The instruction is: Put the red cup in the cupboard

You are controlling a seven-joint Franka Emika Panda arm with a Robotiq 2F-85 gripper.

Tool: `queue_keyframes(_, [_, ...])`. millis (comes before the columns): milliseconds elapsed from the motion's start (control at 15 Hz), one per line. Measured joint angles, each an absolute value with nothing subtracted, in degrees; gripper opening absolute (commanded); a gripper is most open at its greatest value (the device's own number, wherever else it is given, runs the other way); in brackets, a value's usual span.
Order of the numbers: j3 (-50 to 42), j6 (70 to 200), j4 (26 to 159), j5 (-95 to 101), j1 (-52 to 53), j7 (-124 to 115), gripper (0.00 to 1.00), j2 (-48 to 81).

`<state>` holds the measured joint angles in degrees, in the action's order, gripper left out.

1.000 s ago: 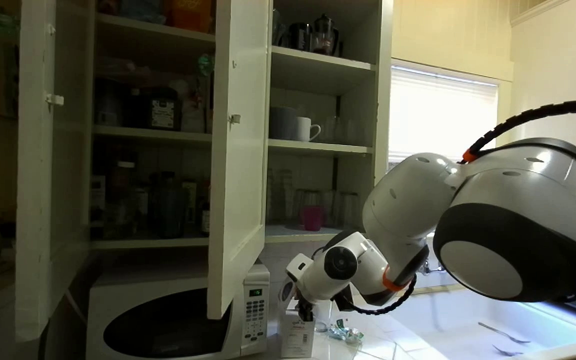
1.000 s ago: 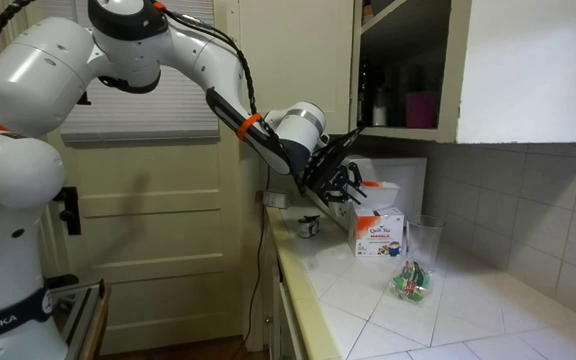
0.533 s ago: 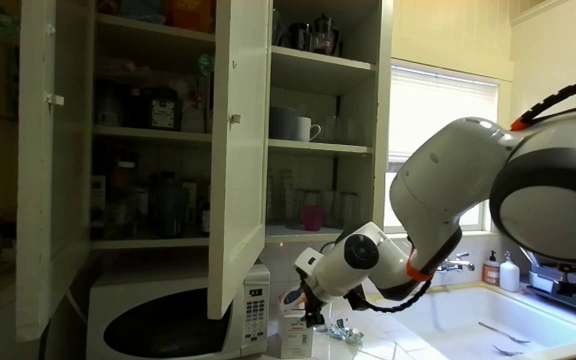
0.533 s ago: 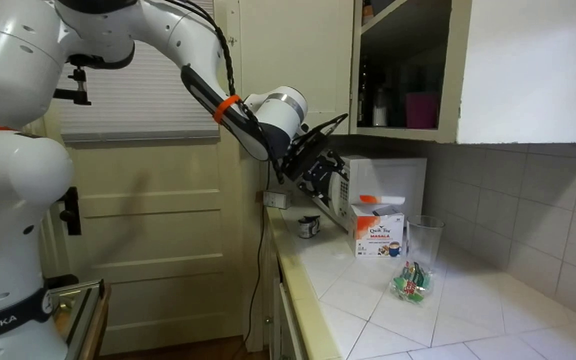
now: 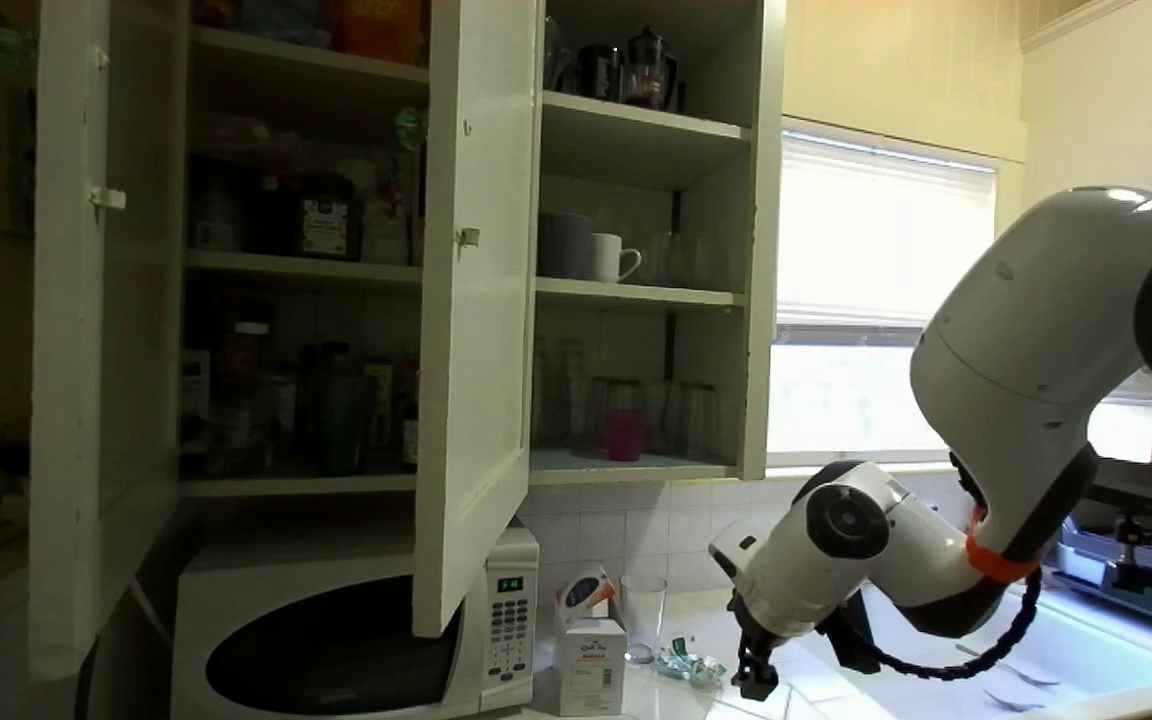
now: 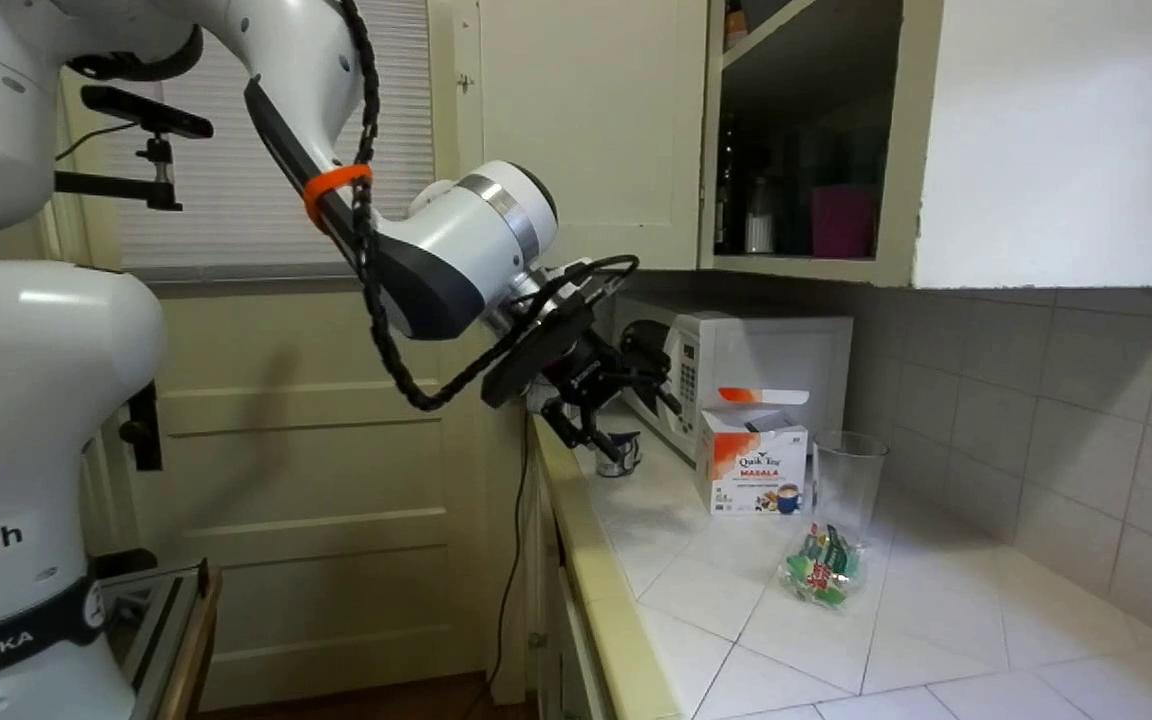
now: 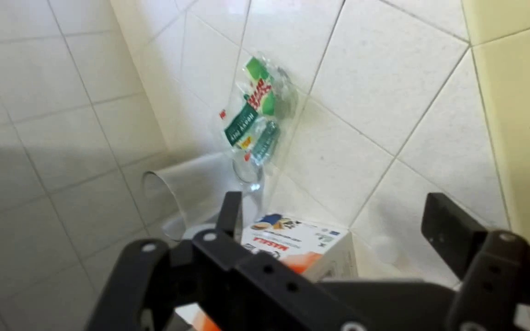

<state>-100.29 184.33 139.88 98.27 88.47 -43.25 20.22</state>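
The red cup (image 5: pixel 624 435), a small magenta tumbler, stands upright on the lowest shelf of the cupboard (image 5: pixel 759 300), in front of several clear glasses. In an exterior view the same cup (image 6: pixel 843 221) shows near the shelf's front edge. My gripper (image 6: pixel 646 430) hangs over the counter, lower than that shelf and well apart from the cup. Its jaws stand wide apart in the wrist view, where counter tiles, part of a tea box, a clear glass and a sponge packet appear beyond the fingers (image 7: pixel 230 209). Neither cup nor cupboard shows in the wrist view.
A tea box (image 6: pixel 758 465), a tall clear glass (image 6: pixel 848 480) and a plastic sponge packet (image 6: pixel 823 567) stand or lie on the counter. Behind them is a white microwave (image 5: pixel 511 640). One cupboard door (image 5: pixel 476 300) swings out over it. The sink (image 5: pixel 946 670) lies beside the arm.
The arm has drawn back from the cupboard and the tea box, towards the sink side, and the gripper has kept its height. Its fingers have spread wider. The cup has stayed in place.
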Motion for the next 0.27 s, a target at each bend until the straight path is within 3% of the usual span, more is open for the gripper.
queue_keyframes(267, [-115.0, 192.2, 140.4, 98.1, 97.0, -50.6, 1.00, 24.2])
